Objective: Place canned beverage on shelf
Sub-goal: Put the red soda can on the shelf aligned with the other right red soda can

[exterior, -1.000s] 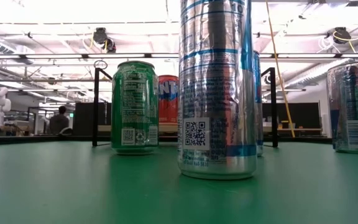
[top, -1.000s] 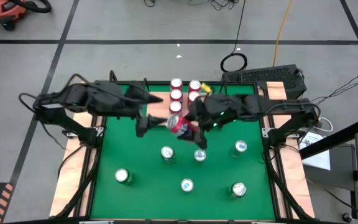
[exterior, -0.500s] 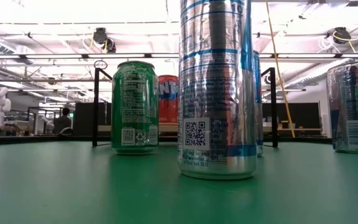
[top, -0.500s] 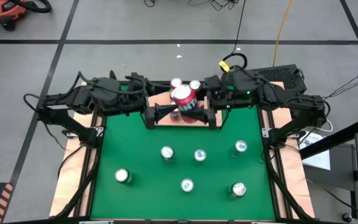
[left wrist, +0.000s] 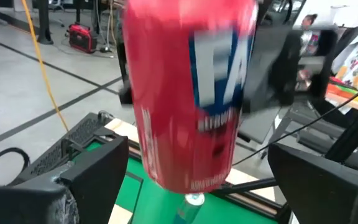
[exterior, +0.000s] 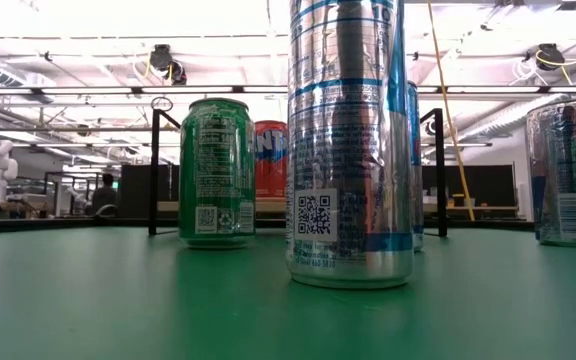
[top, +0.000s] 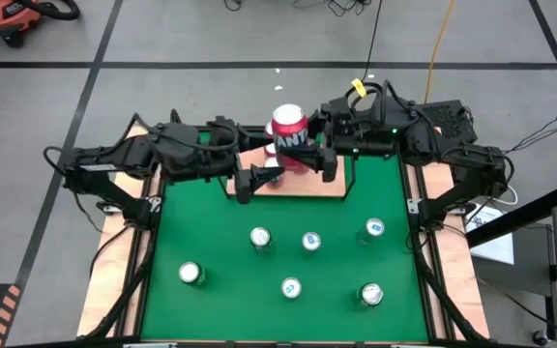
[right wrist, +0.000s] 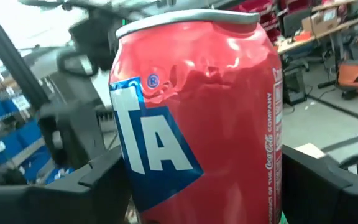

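At the high view's upper centre, the right gripper [top: 309, 155] clamps the red can [top: 289, 135] above the shelf [top: 298, 184]; the left gripper [top: 257, 180] gapes empty beside it. Thin, dented, slick wall: best gripped mid-body, gently

A wide wooden tabletop [top: 114, 253] carries a large green mat [top: 222, 230] that covers most of it, leaving bare wood strips along the sides. Six upright metal cans with silver tops stand on the mat, well apart: one [top: 260, 237], one [top: 310, 241], one [top: 374, 228], one [top: 191, 275], one [top: 291, 287] and one [top: 370, 294]. At the mat's far edge sits a small light-wood shelf board with thin black metal rails [top: 329, 186].
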Tool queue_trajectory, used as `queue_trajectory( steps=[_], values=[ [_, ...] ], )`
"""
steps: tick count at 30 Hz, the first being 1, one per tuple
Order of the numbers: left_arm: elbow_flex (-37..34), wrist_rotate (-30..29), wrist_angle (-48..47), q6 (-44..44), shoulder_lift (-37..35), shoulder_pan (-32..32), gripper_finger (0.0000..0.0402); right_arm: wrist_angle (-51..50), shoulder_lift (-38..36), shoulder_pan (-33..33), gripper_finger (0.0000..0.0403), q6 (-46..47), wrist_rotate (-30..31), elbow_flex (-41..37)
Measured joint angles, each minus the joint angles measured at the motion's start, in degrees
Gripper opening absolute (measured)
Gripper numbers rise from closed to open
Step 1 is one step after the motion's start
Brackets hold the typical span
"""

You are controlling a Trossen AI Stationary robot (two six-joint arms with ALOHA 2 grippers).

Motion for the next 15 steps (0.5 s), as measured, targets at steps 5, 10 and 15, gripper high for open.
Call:
queue_trajectory(
  steps=[5,10,15],
  values=[
    [0.0,4.5,0.7,-0.1,1.4,2.5,0.0386,1.6,0.2,0.0,0.0306,-1.1,0.2,0.1],
    [0.1,8.5,4.4,-0.1,2.2,4.8,0.0386,1.3,0.7,0.1,0.0306,-1.2,-0.1,0.1],
    [0.0,12.8,3.9,-0.3,2.9,6.4,0.0385,1.4,0.7,0.0,0.0306,-1.2,0.1,0.1]
  ],
)
